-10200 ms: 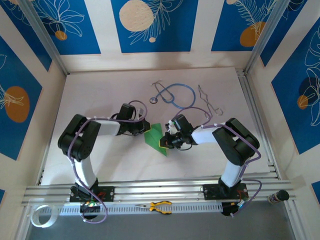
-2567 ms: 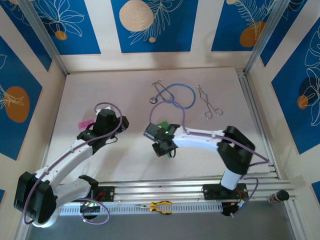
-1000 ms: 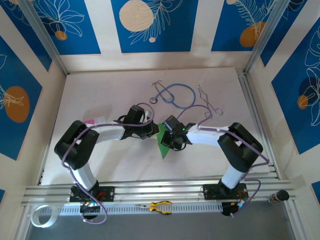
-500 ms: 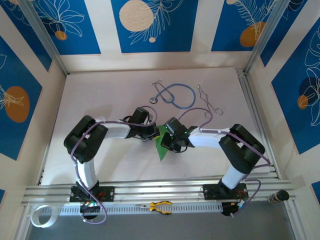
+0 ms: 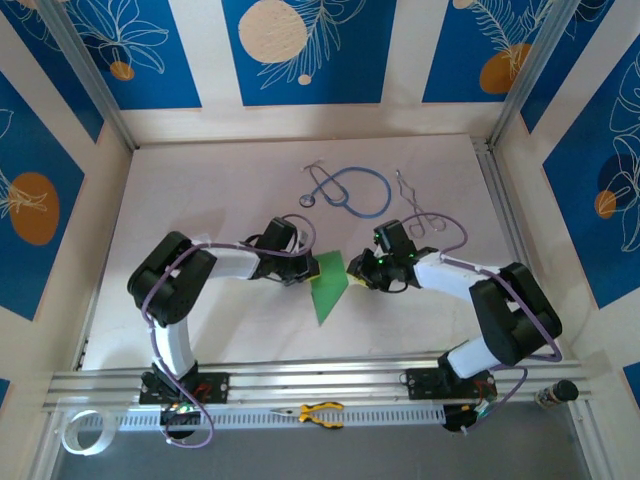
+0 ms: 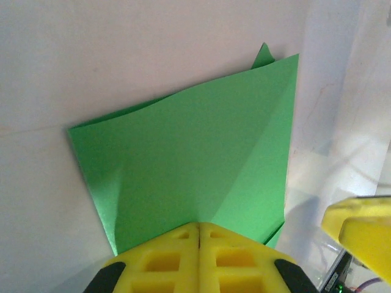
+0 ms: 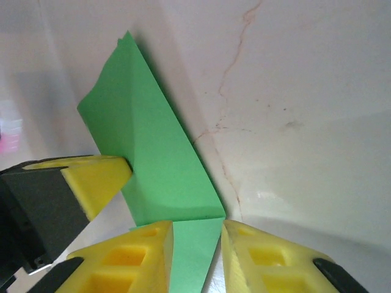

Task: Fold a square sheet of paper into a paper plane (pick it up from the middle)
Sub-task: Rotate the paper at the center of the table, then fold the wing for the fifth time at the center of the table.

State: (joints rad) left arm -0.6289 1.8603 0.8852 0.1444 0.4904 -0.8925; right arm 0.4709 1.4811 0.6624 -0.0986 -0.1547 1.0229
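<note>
Right gripper has just let go. A second ago it was shut and pressed up against the left gripper at the middle of the table. Now its arm has drawn back to the right and its jaws stand spread. In the right wrist view a corner of the green paper sheet lies loose in the gap between the yellow fingers.

Left gripper is still closed, pads pressed together on the near edge of the sheet and pinching it. From above, the sheet lies between the two grippers as a folded kite shape, tapering towards the arm bases.

Judgement: the left arm alone now holds the paper, so this looks like a regrip between folds. The plane is not finished. There are diagonal creases but no dart shape.

Unclear:
- How many layers the left pads hold; the fingers cover that edge.
- Whether the loose corner brushes a right pad.
- The sheet's near end, cut off at the bottom of both wrist views.
- How sharp the creases are; one shows only as a change of shade.
</note>
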